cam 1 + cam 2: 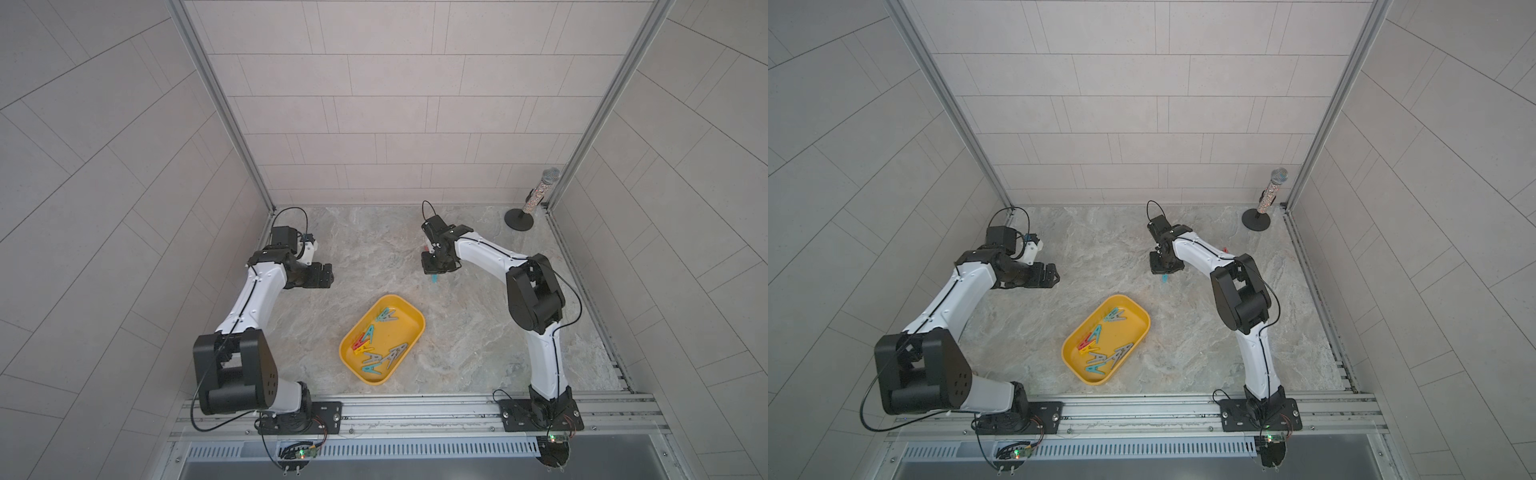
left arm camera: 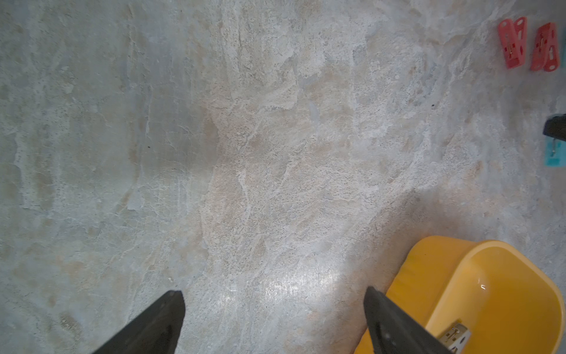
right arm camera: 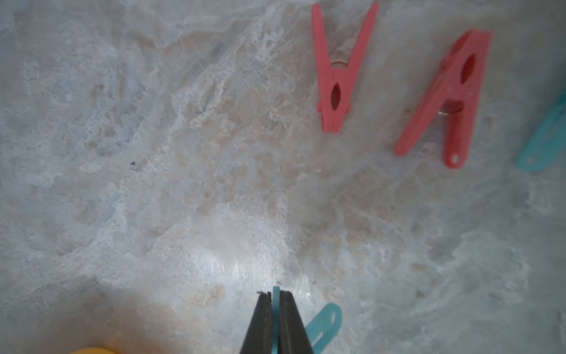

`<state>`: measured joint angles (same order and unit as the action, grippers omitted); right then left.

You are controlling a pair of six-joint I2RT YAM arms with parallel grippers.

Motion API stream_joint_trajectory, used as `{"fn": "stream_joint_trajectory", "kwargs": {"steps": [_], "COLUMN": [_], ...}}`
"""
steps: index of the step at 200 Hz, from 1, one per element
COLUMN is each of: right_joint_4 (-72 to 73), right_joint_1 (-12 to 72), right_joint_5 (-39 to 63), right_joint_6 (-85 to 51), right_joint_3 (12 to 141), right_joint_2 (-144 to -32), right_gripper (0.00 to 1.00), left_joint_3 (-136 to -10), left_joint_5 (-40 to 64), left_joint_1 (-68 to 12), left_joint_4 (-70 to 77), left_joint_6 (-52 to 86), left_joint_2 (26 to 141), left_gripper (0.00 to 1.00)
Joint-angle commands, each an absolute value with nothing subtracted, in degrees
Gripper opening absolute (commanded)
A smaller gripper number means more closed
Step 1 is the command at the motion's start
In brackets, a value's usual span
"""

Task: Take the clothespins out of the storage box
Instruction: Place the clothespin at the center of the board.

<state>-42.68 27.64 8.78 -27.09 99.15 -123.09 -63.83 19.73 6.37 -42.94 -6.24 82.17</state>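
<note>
The yellow storage box (image 1: 417, 316) (image 1: 1144, 320) lies at the table's middle front, with several clothespins (image 1: 365, 338) (image 1: 1100, 357) in teal, grey, red and yellow inside. Behind it to the right, my right gripper (image 1: 434, 272) (image 3: 275, 295) points down, shut on a teal clothespin (image 3: 324, 321) (image 1: 434, 279) just above the table. Two red clothespins (image 3: 335, 76) (image 3: 450, 98) and another teal one (image 3: 545, 141) lie on the table beyond it. My left gripper (image 1: 328, 274) (image 2: 274, 294) hovers open and empty, left of the box's far corner (image 2: 428, 266).
A microphone on a round black stand (image 1: 536, 195) is in the back right corner. Aluminium rails run along the table's sides and front, and tiled walls close in three sides. Marble tabletop (image 2: 245, 153) lies under the left gripper.
</note>
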Motion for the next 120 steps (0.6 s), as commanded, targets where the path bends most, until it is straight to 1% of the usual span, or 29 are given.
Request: {"fn": "stream_joint_trajectory", "kwargs": {"steps": [1,45,65,86,120], "right_joint_4": [-44.05,-44.06,-44.15,-44.23,-44.45], "right_joint_1": [27.69,26.91,26.70,26.63,26.63], "right_joint_5": [8.46,8.05,8.18,8.21,8.26], "right_joint_6": [-27.84,-28.87,-29.05,-29.24,-29.35], "right_joint_3": [101.74,103.78,104.57,104.89,104.86], "right_joint_2": [-124.95,-129.03,-130.05,-130.68,-129.94], "right_gripper": [0.06,0.09,0.12,0.14,0.21], "left_joint_3": [-64.08,-64.08,-64.07,-64.13,-63.99], "left_joint_5": [20.13,20.60,20.62,20.68,20.91], "left_joint_1": [6.82,6.79,6.81,6.85,6.79], "left_joint_4": [-43.46,-43.51,-43.49,-43.46,-43.51], "left_joint_6": [-6.33,-6.33,-6.42,-6.42,-6.42], "left_joint_2": [81.04,80.82,80.62,80.59,80.29], "left_gripper": [0.99,0.99,0.99,0.99,0.99]}}
